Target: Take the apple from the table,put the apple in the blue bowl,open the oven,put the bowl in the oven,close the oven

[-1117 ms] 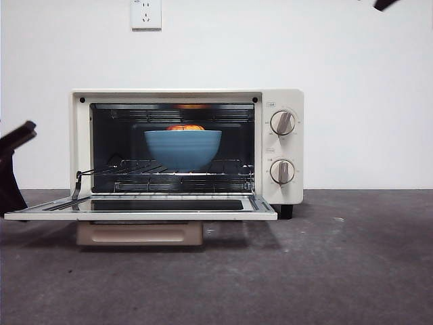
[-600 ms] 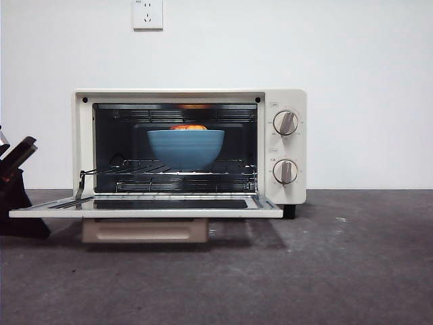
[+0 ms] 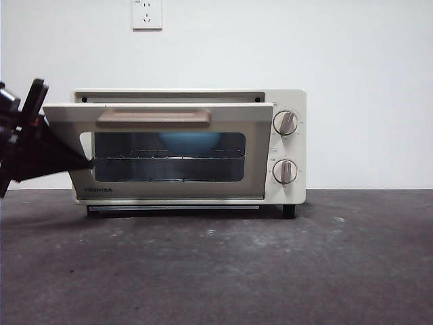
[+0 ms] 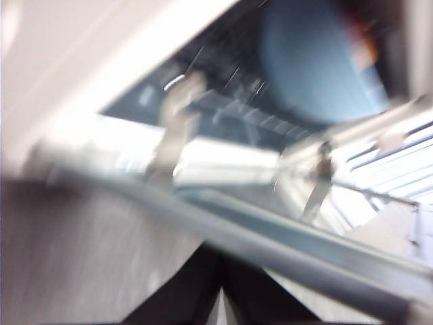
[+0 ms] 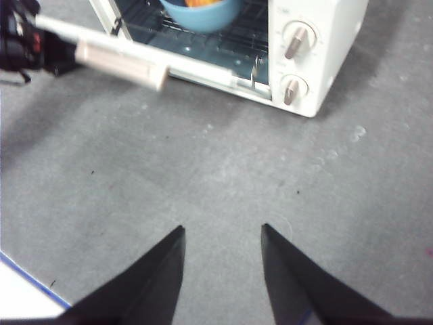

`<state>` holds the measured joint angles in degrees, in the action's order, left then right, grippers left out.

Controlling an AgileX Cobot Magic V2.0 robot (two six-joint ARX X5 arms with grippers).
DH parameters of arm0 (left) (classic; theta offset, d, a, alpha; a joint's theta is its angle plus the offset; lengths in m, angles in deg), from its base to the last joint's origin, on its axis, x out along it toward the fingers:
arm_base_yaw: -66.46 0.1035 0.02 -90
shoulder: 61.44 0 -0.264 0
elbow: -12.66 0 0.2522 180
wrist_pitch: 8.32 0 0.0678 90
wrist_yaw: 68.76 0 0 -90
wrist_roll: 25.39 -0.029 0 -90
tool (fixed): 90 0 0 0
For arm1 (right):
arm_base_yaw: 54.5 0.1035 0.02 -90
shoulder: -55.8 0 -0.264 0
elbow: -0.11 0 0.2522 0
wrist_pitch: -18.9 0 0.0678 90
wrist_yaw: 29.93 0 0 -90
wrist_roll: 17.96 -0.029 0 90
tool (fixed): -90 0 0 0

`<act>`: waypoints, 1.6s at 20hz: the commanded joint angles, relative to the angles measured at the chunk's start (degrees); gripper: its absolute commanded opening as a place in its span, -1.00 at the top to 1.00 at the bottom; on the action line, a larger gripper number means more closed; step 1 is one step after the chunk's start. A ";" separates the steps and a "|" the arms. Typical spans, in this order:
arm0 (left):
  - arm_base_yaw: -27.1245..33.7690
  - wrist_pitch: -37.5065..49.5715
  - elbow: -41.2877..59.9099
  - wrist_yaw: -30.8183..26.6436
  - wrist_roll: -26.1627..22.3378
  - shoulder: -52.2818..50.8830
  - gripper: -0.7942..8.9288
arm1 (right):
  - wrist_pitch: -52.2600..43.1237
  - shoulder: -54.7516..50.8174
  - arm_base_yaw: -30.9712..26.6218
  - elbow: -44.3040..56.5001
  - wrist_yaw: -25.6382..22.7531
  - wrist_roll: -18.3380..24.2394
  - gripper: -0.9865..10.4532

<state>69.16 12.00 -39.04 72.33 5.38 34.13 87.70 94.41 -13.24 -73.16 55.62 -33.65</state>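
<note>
The cream oven [image 3: 289, 100] stands at the back of the table [image 3: 270, 271]. Its glass door [image 3: 169, 191] is tilted nearly upright, with the beige handle [image 3: 153, 118] at its top. Through the glass the blue bowl [image 3: 189, 141] shows as a dim shape on the rack. In the right wrist view the bowl [image 5: 203, 15] holds the apple [image 5: 199, 3]. My left gripper [image 3: 67, 157] is at the door's left edge, its jaws together in the blurred left wrist view [image 4: 220, 298]. My right gripper [image 5: 223, 233] hangs open over bare table, well in front of the oven.
A wall socket [image 3: 147, 14] is on the white wall behind the oven. Two round knobs [image 3: 285, 123] sit on the oven's right panel. A white sheet with a blue edge [image 5: 24, 298] lies at the near table corner.
The oven door has swung up from lying flat open to nearly shut. My left gripper has risen with it at the door's left edge. The bowl now shows only through the glass.
</note>
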 commanded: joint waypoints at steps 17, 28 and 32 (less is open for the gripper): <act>-2.23 -15.93 -2.99 -12.52 -6.60 -13.51 0.82 | -5.81 -0.09 0.55 -0.07 -0.63 2.08 0.51; -8.37 -49.99 -2.99 -24.35 -16.52 -48.70 0.82 | -36.87 0.28 0.57 20.11 5.81 4.20 0.51; -9.20 -55.71 -2.99 -26.10 -16.85 -55.36 0.82 | -42.31 0.28 0.57 23.15 5.92 4.17 0.52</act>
<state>60.09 -43.49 -41.24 46.62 -10.12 -20.75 46.39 94.52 -13.24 -49.90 61.47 -30.13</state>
